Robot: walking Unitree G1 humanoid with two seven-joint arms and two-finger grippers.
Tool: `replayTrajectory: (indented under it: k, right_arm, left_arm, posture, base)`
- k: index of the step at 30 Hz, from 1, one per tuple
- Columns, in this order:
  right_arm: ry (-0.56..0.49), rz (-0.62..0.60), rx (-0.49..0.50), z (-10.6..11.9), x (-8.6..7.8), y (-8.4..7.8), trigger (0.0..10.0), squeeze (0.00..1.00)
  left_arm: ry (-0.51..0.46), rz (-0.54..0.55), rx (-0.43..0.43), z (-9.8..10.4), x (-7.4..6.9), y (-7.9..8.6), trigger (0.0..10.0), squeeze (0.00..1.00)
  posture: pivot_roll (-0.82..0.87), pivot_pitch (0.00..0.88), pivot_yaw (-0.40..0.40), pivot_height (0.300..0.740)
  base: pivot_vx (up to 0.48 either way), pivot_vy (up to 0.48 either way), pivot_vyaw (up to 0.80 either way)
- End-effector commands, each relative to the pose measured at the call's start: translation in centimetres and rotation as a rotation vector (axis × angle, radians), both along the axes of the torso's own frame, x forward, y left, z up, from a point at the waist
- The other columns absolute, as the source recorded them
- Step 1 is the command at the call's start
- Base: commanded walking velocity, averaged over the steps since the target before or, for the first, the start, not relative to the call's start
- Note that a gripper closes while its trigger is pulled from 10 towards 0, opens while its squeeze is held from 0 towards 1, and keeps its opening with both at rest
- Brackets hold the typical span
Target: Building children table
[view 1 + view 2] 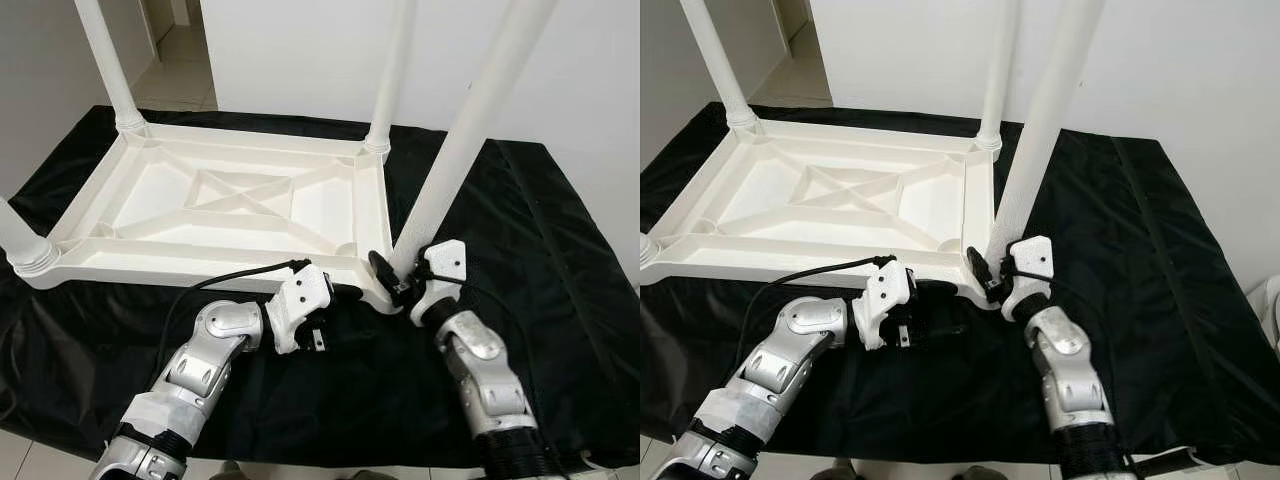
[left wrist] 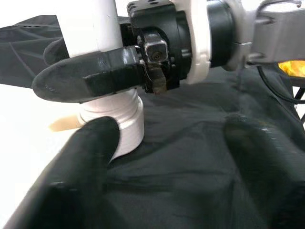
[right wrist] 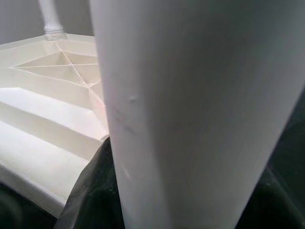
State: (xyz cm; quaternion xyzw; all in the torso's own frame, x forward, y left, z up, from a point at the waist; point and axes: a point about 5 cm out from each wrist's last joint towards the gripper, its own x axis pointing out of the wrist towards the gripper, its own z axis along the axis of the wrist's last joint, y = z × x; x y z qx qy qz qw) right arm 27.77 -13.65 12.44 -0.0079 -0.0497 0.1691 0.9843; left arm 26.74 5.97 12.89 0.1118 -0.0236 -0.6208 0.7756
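Left eye view: white plastic children's table top point(image 1: 230, 205) lying upside down on a black cloth point(image 1: 540, 260), ribbed underside up with a crossed brace in the middle. Three legs already standing in their corner sockets: far left leg point(image 1: 105, 55), far right leg point(image 1: 392, 70), near left leg point(image 1: 22, 245). Fourth leg point(image 1: 470, 125) at the near right corner, tilted, its lower end down at the corner of the frame.

Right gripper point(image 1: 398, 275) clenched on the fourth leg close to its lower end, black fingers wrapped round the white tube, silver right arm point(image 1: 485, 375) reaching up from below. Left wrist view: one black finger point(image 2: 90, 76) of the right gripper lying across the leg, the leg's ringed base point(image 2: 125, 121) just beneath it, black cloth behind.

Left gripper point(image 1: 335, 300) low against the near edge of the table frame, just beside the same corner, fingers spread apart and grasping nothing; silver left arm point(image 1: 205, 360) bent beneath it with a black cable arching over.

Right wrist view: fourth leg point(image 3: 190, 114) very close and blurred, ribbed underside of the table top point(image 3: 52, 95) beyond.
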Motion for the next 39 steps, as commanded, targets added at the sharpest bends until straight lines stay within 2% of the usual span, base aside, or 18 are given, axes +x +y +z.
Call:
replayTrajectory:
  k: [1,2,6,7,10,11,17,23,24,25,26,27,29,31,32,33,34,39]
  right_arm:
    - [0.001,-0.041,0.012,0.1,-0.2,0.0,10.0,0.0]
    - [-0.013,-0.107,-0.001,0.1,-0.8,0.4,10.0,0.0]
    - [-0.009,-0.161,0.023,0.2,-1.3,0.8,10.0,0.0]
    - [-0.003,-0.269,0.042,0.3,-1.6,0.8,10.0,0.0]
    - [0.001,-0.333,0.042,0.3,-1.8,0.8,10.0,0.0]
    - [0.023,-0.491,0.051,0.1,-2.3,0.4,10.0,0.0]
    - [0.03,-0.593,0.046,0.0,-3.0,0.0,10.0,0.0]
    - [0.049,-0.634,0.041,-0.3,-2.9,-0.7,10.0,0.0]
    - [0.053,-0.606,0.048,-0.3,-2.9,-0.3,10.0,0.76]
    - [0.055,-0.589,0.051,-0.3,-2.9,0.0,10.0,0.76]
    - [0.047,-0.53,0.067,-0.1,-2.9,0.5,10.0,1.0]
    - [0.035,-0.466,0.085,0.1,-3.0,1.0,10.0,1.0]
    - [0.033,-0.456,0.088,0.1,-3.0,1.1,10.0,1.0]
    - [-0.001,-0.451,0.065,0.5,-3.0,-0.2,10.0,1.0]
    - [-0.001,-0.451,0.065,0.5,-3.0,-0.2,10.0,1.0]
    - [-0.002,-0.37,0.036,0.4,-3.1,-1.1,10.0,0.0]
    - [0.003,-0.305,0.024,0.4,-3.1,-1.4,10.0,0.0]
    - [0.019,-0.184,-0.009,0.4,-2.8,-2.6,10.0,0.0]
  left_arm:
    - [-0.017,0.089,-0.006,-0.1,0.5,0.1,10.0,0.75]
    - [-0.017,0.087,-0.006,0.0,0.5,0.3,10.0,0.0]
    - [-0.017,0.085,-0.006,0.0,0.5,0.4,10.0,0.0]
    - [-0.022,0.086,-0.004,0.0,0.6,0.5,10.0,0.0]
    - [-0.022,0.085,-0.004,0.1,0.7,0.5,10.0,0.0]
    - [-0.025,0.085,-0.002,0.1,0.8,0.6,10.0,0.0]
    - [-0.025,0.078,-0.001,0.2,0.7,0.6,10.0,0.0]
    - [-0.024,0.072,-0.002,0.2,0.7,0.5,10.0,0.0]
    - [-0.023,0.071,-0.002,0.2,0.7,0.5,10.0,0.0]
    - [-0.022,0.071,-0.002,0.2,0.7,0.5,10.0,0.0]
    - [-0.021,0.068,-0.002,0.1,0.7,0.5,10.0,0.0]
    - [-0.02,0.065,-0.003,0.1,0.6,0.4,10.0,0.0]
    - [-0.02,0.065,-0.003,0.1,0.6,0.4,10.0,0.0]
    - [-0.019,0.06,-0.001,0.1,0.6,0.3,10.0,0.0]
    - [-0.019,0.06,-0.001,0.1,0.6,0.3,10.0,0.0]
    - [-0.017,0.05,0.0,0.1,0.4,0.3,10.0,0.0]
    - [-0.018,0.045,0.003,0.1,0.4,0.3,10.0,0.0]
    - [-0.019,0.038,0.004,0.1,0.4,0.2,10.0,0.0]
  posture:
    - [-0.01,0.007,-0.041,0.74]
    - [-0.01,0.011,-0.04,0.74]
    - [-0.01,0.012,-0.039,0.74]
    - [-0.01,0.016,-0.039,0.74]
    - [-0.01,0.016,-0.039,0.74]
    - [-0.01,0.015,-0.039,0.74]
    - [-0.02,0.016,-0.033,0.74]
    - [-0.02,0.017,-0.031,0.74]
    - [-0.02,0.015,-0.03,0.74]
    - [-0.02,0.015,-0.03,0.74]
    - [-0.02,0.014,-0.03,0.74]
    - [-0.02,0.014,-0.03,0.74]
    - [-0.02,0.014,-0.03,0.74]
    - [-0.02,0.011,-0.029,0.74]
    - [-0.02,0.011,-0.029,0.74]
    - [-0.03,0.007,-0.029,0.74]
    - [-0.03,0.005,-0.028,0.74]
    - [-0.03,0.0,-0.027,0.74]
  base:
    - [0.0,0.0,0.0]
    - [0.0,0.0,0.0]
    - [0.0,0.0,0.0]
    - [0.0,0.0,0.0]
    - [0.0,0.0,0.0]
    - [0.0,0.0,0.0]
    - [0.0,0.0,0.0]
    - [0.0,0.0,0.0]
    - [0.0,0.0,0.0]
    - [0.0,0.0,0.0]
    - [0.0,0.0,0.0]
    - [0.0,0.0,0.0]
    - [0.0,0.0,0.0]
    - [0.0,0.0,0.0]
    - [0.0,0.0,0.0]
    - [0.0,0.0,0.0]
    - [0.0,0.0,0.0]
    - [0.0,0.0,0.0]
